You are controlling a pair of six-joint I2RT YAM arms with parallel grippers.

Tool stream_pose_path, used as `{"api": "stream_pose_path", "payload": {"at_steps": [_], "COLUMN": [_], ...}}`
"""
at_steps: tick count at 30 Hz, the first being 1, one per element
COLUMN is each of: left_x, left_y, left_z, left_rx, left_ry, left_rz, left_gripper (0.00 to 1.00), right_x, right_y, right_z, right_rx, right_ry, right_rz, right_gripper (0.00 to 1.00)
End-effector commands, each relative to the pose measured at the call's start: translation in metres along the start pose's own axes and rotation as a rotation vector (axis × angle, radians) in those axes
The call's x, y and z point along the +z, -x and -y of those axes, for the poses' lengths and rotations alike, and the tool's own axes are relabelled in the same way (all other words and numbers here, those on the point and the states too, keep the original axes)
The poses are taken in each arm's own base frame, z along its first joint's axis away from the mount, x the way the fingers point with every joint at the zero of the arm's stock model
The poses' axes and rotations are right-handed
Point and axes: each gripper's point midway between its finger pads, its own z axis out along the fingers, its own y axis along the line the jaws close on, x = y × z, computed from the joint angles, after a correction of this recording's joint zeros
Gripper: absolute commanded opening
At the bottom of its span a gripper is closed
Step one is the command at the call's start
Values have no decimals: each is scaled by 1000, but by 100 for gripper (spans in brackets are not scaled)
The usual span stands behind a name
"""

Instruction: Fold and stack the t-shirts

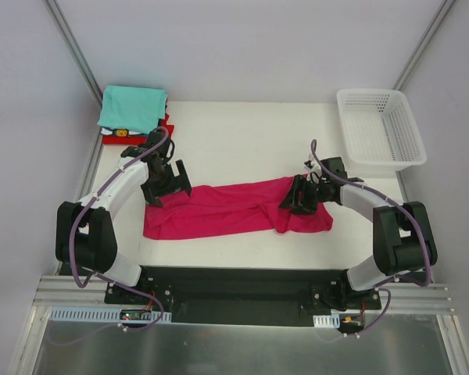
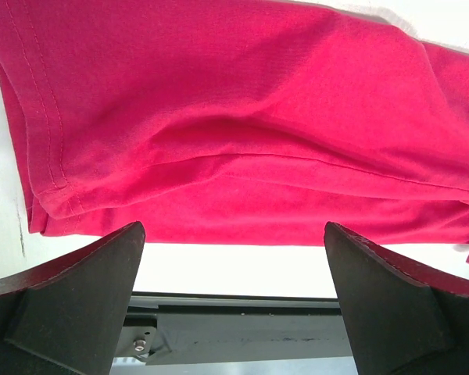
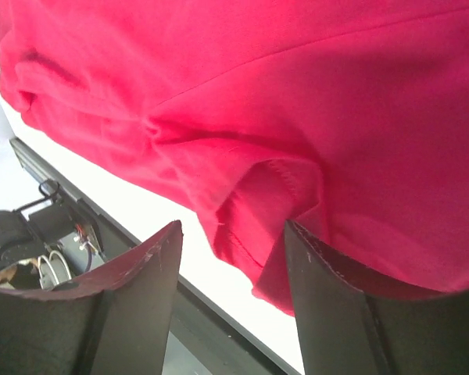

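Progress: by my reading, part of the task is done. Two shirts are sitting folded in a pile, and one shirt is only partly folded and not yet stacked.
Pile, far left: a teal shirt is lying folded on top of a red shirt at the rear left corner of the desk.
Left gripper: it is hovering over the left end of the magenta shirt. Its jaws are standing as wide apart as they go and holding nothing. In its wrist view the hemmed edge is lying beyond the fingertips, not between them.
Magenta shirt: it is stretching across the middle of the desk as a long, rumpled band, seemingly doubled over lengthwise. It probably needs folding end to end, then carrying to the pile.
Right gripper: it is sitting low over the shirt's right end with its jaws partly apart. A stitched fold of cloth is hanging in the gap against one finger, but it is not being pinched.
Basket, far right: it is standing at the rear right, well apart from the shirt.
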Motion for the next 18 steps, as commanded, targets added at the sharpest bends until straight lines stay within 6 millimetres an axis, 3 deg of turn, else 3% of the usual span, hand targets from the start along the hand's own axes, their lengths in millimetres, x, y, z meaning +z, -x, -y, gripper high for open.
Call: {"api": "stream_pose_path", "payload": {"at_steps": [1, 5, 8, 10, 11, 14, 18], "left_x": [-7, -8, -8, -8, -8, -7, -7], "left_y": [-1, -2, -3, -3, -3, -2, -1], "left_z": [-4, -4, -4, -4, -4, -2, 0], "left_rx": [26, 25, 22, 22, 19, 18, 13], "left_ry": [19, 16, 15, 14, 14, 7, 0], "left_rz": [12, 16, 15, 16, 14, 15, 14], "left_gripper": [99, 99, 99, 99, 99, 99, 99], "right_x": [4, -5, -26, -38, -50, -72, -79], "right_y": [-20, -50, -73, -87, -86, -92, -84], "right_z": [-31, -51, -69, -67, -75, -73, -66], "right_rx": [-30, -62, -129, -148, -182, -220, -241], "right_ry": [94, 137, 142, 103, 117, 62, -7], "right_rz": [-26, -60, -72, -87, -54, -33, 6], "right_gripper": [57, 57, 58, 57, 57, 57, 59]}}
